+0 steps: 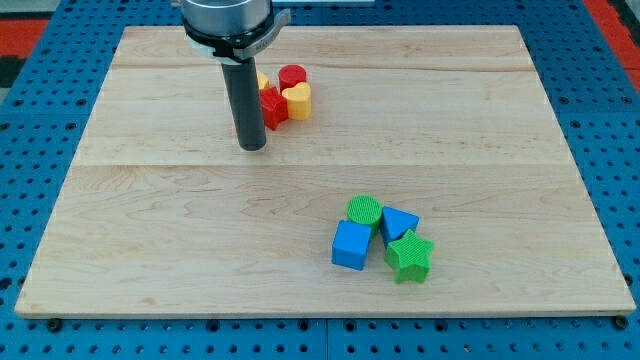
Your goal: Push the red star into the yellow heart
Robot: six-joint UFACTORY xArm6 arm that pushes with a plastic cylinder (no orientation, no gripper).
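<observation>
The red star (273, 107) sits near the view's top, touching the yellow heart (297, 100) on its right. A red round block (292, 77) stands just above the heart. A second yellow block (262, 80) peeks out behind the rod, shape unclear. My tip (252, 146) rests on the wooden board, just left of and below the red star, close to it; the rod hides part of the star's left side.
A cluster lies at the view's lower right: a green round block (364, 212), a blue cube (351, 245), a blue triangular block (398, 223) and a green star (409, 256). The wooden board (180, 230) ends at blue pegboard on all sides.
</observation>
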